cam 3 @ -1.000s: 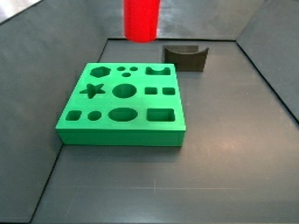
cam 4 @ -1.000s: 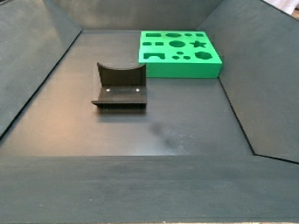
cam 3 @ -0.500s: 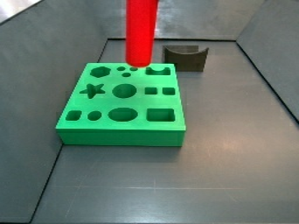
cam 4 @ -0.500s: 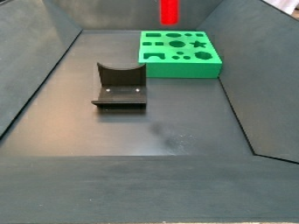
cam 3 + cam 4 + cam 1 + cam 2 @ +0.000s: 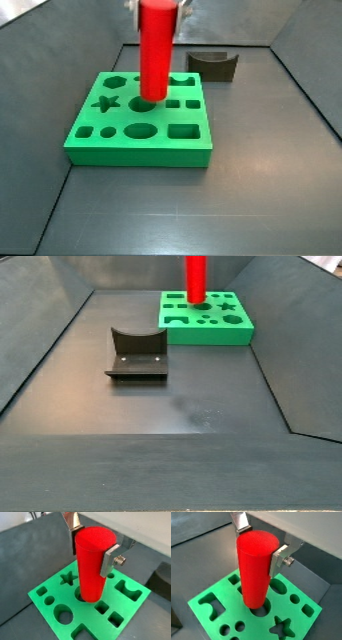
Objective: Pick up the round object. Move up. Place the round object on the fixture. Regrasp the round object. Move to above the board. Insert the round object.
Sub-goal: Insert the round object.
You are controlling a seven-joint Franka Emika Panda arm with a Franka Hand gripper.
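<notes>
In a wrist view the tool (image 5: 91, 547) clamps the round object (image 5: 92, 564) upright over a round hole in the board (image 5: 47, 591); in a side view, upper centre, its tip looks at the rim; slight misalignment could jam it.

red peg standing upright over the green board

in a side view the round object (image 5: 155, 52) hangs vertical, its lower end at a round hole near the middle of the board (image 5: 142, 118). the gripper (image 5: 158, 5) grips its top at the frame's edge. the fixture (image 5: 213, 65) sits behind, apart from the board.
</notes>
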